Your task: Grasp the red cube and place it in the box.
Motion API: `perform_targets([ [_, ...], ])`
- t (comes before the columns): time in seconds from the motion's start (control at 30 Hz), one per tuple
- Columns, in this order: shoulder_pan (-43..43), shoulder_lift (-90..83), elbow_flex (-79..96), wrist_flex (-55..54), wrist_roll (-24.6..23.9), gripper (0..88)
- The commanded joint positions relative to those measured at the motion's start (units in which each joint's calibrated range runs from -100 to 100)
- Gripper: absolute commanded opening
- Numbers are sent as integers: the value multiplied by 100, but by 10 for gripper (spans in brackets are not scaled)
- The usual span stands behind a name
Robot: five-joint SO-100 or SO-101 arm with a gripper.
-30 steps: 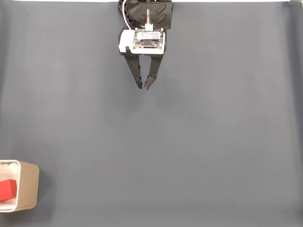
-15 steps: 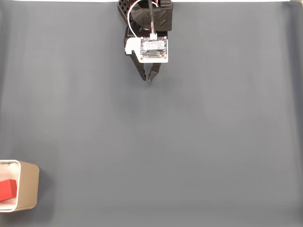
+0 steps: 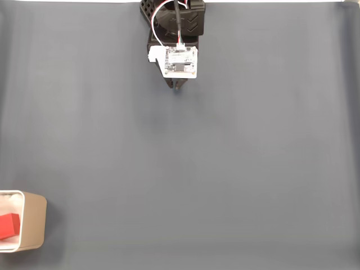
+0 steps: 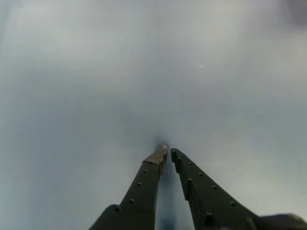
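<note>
At the table's (image 3: 225, 169) front-left corner in the fixed view: box (image 3: 35, 220), with red cube (image 3: 9, 226) lying inside on the white interior. Placement judged complete; nothing left but parking the arm. At the rear edge, near centre: gripper (image 3: 176, 88), well apart from the box. In the wrist view: fingers (image 4: 144, 184) nearly closed, tips almost touching, holding nothing.

even soft light; wrist view hazy, blurred
</note>
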Motion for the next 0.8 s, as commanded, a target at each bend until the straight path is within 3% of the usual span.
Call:
perform_targets([
  [0.0,5,-61,81,227,-44,0],
  [0.77,5,-69,81,923,186,5],
])
